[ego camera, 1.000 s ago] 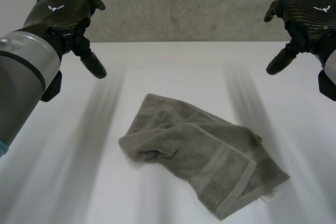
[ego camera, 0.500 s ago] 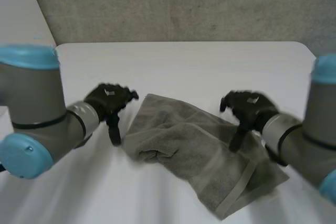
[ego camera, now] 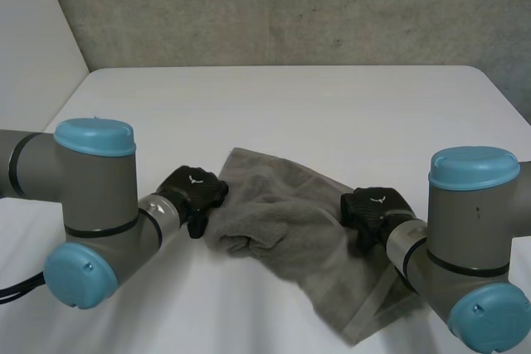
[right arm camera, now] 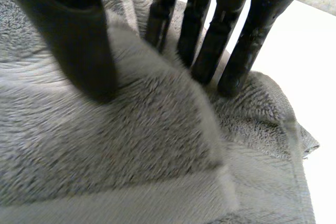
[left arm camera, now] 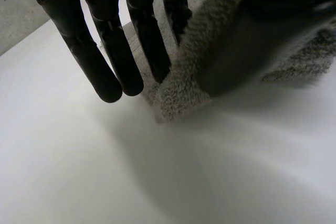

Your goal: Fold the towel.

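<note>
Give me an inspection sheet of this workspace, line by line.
Surface: white table.
Job's things: grey towel, crumpled, one edge rolled under, not yet folded.
Clutter: nothing seen.
Hands: left hand open, straight fingers at the towel's edge on its own side; right hand open, fingertips and thumb on the cloth near the opposite edge.
Cables: black cables at the left edge, by the left arm.
Surroundings: concrete wall behind the table.

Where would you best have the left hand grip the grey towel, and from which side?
The doubled-over edge of the grey towel nearest the left hand, approached from the bare side of the white table: that fold stands thick and raised, giving the hand something to pinch.
</note>
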`<state>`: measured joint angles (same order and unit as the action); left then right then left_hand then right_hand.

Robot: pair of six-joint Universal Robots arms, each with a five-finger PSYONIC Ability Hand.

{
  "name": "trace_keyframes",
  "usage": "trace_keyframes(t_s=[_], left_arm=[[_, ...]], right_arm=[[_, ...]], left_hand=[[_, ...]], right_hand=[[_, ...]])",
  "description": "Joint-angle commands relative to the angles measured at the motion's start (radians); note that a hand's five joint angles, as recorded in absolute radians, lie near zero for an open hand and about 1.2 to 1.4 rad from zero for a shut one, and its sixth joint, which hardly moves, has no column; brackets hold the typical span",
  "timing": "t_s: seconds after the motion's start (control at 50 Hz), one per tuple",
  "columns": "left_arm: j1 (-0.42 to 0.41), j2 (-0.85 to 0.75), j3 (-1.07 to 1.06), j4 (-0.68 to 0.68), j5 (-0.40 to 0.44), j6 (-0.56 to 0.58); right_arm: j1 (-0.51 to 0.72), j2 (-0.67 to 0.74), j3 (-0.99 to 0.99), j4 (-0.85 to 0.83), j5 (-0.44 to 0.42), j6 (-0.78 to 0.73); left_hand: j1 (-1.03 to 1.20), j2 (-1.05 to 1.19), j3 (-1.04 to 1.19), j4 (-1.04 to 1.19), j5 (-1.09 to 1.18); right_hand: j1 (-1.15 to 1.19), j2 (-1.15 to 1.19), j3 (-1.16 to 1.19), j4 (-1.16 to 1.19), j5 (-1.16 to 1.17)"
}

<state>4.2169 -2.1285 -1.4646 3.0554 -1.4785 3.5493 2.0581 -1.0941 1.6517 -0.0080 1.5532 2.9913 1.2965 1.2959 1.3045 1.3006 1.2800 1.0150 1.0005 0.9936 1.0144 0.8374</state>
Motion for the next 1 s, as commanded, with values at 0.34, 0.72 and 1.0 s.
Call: trace_keyframes(t_s=[0.34, 0.72, 1.0], left_arm=[[-0.008, 0.128, 0.547, 0.230, -0.375, -0.112], [-0.021, 0.344, -0.085, 0.273, -0.281, -0.216], [-0.035, 0.275, -0.444, 0.407, -0.138, -0.148]], right_arm=[[-0.035, -0.102, -0.567, -0.161, -0.186, -0.272], [-0.033, -0.159, -0.353, -0.087, -0.300, -0.357], [-0.038, -0.004, -0.089, -0.090, -0.282, -0.399]], left_hand=[[0.100, 0.100, 0.092, 0.096, -0.058], [0.100, 0.100, 0.092, 0.096, -0.058], [0.100, 0.100, 0.092, 0.096, -0.058]], right_hand=[[0.381, 0.396, 0.403, 0.382, 0.384], [0.381, 0.396, 0.403, 0.382, 0.384], [0.371, 0.385, 0.392, 0.371, 0.374]])
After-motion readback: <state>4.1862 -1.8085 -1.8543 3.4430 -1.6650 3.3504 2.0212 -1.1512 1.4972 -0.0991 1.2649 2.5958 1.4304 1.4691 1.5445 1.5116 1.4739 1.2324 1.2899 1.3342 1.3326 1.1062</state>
